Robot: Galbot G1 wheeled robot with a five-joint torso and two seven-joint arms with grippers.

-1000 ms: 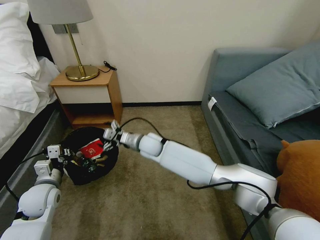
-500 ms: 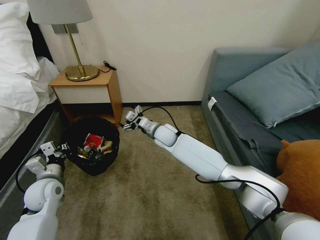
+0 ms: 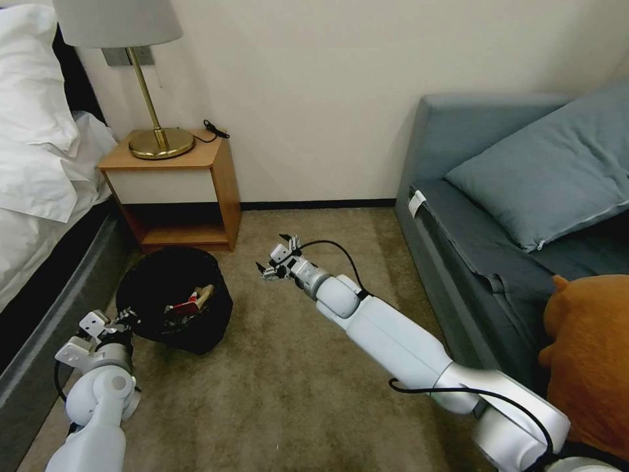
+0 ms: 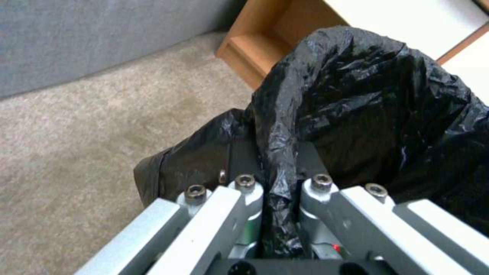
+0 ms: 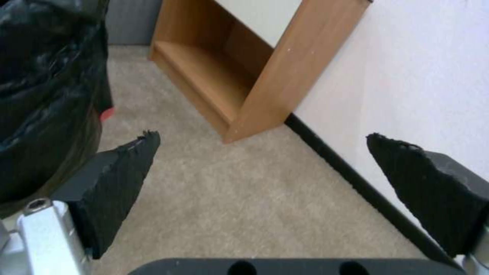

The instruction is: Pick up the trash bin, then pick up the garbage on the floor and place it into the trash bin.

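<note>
While the left gripper [image 4: 277,198] pinches the bag-lined rim of the trash bin [image 3: 171,298] on the carpet [image 3: 282,387] by the nightstand [image 3: 177,190], hold that rim level so the garbage [image 3: 190,303] stays inside; the right gripper [image 3: 274,261] hangs beside it, fingers [image 5: 120,179] spread wide, empty.

We see the right gripper [image 3: 275,261] withdrawn from over the trash bin [image 3: 171,298], now empty and spread; the bin tilts toward the sofa.
</note>
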